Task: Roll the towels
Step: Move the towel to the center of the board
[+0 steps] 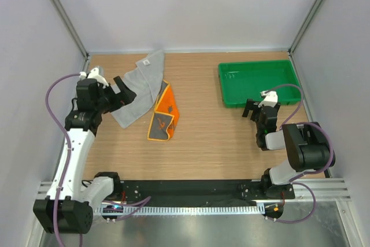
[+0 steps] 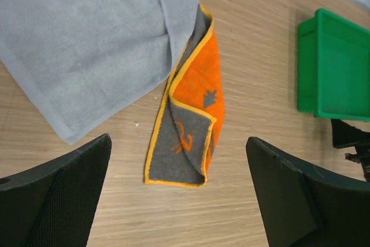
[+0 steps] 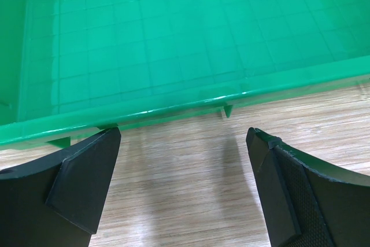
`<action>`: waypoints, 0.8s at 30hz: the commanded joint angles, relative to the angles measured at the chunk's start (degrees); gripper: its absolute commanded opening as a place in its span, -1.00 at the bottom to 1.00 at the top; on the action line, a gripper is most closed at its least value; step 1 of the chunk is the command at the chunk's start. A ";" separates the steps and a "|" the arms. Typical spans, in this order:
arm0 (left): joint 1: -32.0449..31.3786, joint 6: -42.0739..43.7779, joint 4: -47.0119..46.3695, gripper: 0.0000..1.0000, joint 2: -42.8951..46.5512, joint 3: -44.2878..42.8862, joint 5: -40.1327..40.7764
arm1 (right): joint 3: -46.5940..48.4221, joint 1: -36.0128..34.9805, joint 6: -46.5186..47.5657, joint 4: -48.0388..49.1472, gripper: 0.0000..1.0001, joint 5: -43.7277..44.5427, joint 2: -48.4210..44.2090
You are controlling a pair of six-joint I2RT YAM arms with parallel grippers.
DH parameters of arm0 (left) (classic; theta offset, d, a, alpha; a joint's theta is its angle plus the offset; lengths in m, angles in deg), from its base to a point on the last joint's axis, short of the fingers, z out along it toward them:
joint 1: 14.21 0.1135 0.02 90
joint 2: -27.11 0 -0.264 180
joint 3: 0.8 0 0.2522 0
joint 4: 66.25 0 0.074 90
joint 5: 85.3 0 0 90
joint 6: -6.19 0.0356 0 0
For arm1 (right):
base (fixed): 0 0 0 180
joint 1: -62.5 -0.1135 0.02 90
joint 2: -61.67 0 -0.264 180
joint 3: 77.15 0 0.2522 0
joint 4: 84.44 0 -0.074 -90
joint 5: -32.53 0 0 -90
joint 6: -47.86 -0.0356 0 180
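Observation:
The light grey towel (image 1: 140,88) lies rumpled at the back left of the table; it also shows in the left wrist view (image 2: 87,44). The orange towel (image 1: 164,114) with yellow edging lies folded beside it, partly under the grey towel's edge, and shows in the left wrist view (image 2: 191,120). My left gripper (image 1: 126,92) is open and empty, over the grey towel's left part; in its wrist view (image 2: 179,201) the jaws stand wide apart. My right gripper (image 1: 252,110) is open and empty just in front of the green tray; it shows in its wrist view (image 3: 182,189).
The green plastic tray (image 1: 226,85) stands at the back right, its front rim (image 3: 173,111) close before my right gripper. White walls enclose the table on three sides. Bare wood lies between the towels and the tray.

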State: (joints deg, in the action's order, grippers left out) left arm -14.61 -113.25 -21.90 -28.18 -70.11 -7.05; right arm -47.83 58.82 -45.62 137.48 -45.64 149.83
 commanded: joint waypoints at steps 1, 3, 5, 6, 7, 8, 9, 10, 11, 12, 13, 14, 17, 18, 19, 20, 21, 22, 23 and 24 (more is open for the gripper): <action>-0.04 2.01 3.51 1.00 -2.54 -2.63 0.90 | 1.24 -0.18 -0.03 4.17 0.99 0.38 -0.18; 0.05 1.66 7.45 0.99 -3.68 -3.51 6.62 | 1.24 -0.18 0.06 4.09 1.00 0.47 -0.18; 0.05 4.62 9.30 0.99 -5.26 -3.87 11.37 | 1.32 -0.27 -0.03 4.09 0.99 0.38 -0.09; -0.03 5.78 9.23 1.00 -5.36 -3.60 13.83 | 1.32 -0.19 -0.03 4.09 0.99 0.47 -0.18; 0.05 6.40 9.05 1.00 -5.44 -2.64 14.90 | 1.32 -0.18 -0.03 4.00 1.00 0.47 -0.18; -0.03 6.58 8.88 1.00 -5.36 -2.20 16.74 | 1.32 -0.18 -0.03 3.91 0.99 0.47 -0.18; 0.05 6.06 8.96 0.99 -5.36 -2.02 16.84 | 1.41 -0.18 -0.03 4.00 0.99 0.47 -0.09; -0.03 5.88 8.79 0.99 -5.36 -1.93 16.06 | 1.32 -0.18 -0.03 4.00 0.99 0.38 -0.18; -0.04 6.14 8.35 0.99 -5.44 -1.67 15.18 | 1.32 -0.18 -0.03 4.00 0.99 0.38 -0.09; 0.05 5.62 8.09 1.00 -5.62 -1.67 16.13 | 1.32 -0.18 -0.03 4.00 1.00 0.47 -0.18; 0.05 5.18 8.17 1.00 -5.80 -1.67 16.75 | 1.41 -0.18 -0.03 3.91 1.00 0.38 -0.18; 0.05 5.09 8.00 1.00 -5.88 -1.58 17.02 | 1.41 -0.27 -0.12 3.91 1.00 0.47 -0.09; 0.05 5.17 7.64 1.00 -6.15 -1.75 16.67 | 1.33 -0.18 -0.03 4.17 1.00 0.38 -0.09; 0.05 5.09 7.47 0.99 -6.24 -1.58 15.97 | 1.15 -0.18 0.23 4.78 1.00 -0.58 -0.79; 0.05 4.91 6.77 1.00 -5.98 -1.49 15.62 | 2.63 -0.18 1.19 -0.26 0.99 -4.07 -2.28; 0.05 4.56 6.50 0.99 -5.62 -1.32 15.35 | 4.82 -0.27 1.90 -6.31 1.00 -4.97 -4.29; 0.05 4.21 6.07 1.00 -5.36 -0.97 15.18 | 7.71 -0.88 2.51 -13.42 0.99 -4.37 -9.53; 0.05 3.77 5.45 1.00 -4.84 -0.79 15.00 | 14.00 -2.80 2.43 -25.85 1.00 -2.71 -11.76; 0.05 3.42 5.45 1.00 -4.74 -0.61 15.35 | 16.33 -4.21 2.43 -29.37 0.99 -0.43 -13.70; -0.03 3.24 5.62 1.00 -4.74 -0.79 15.44 | 18.09 -5.36 3.21 -31.92 0.99 -0.67 -18.68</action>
State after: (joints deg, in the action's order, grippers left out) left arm -14.61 -109.14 -14.36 -34.17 -71.05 8.30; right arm -39.35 56.63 -44.35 117.11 -47.30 141.72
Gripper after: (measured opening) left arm 0.996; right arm 0.996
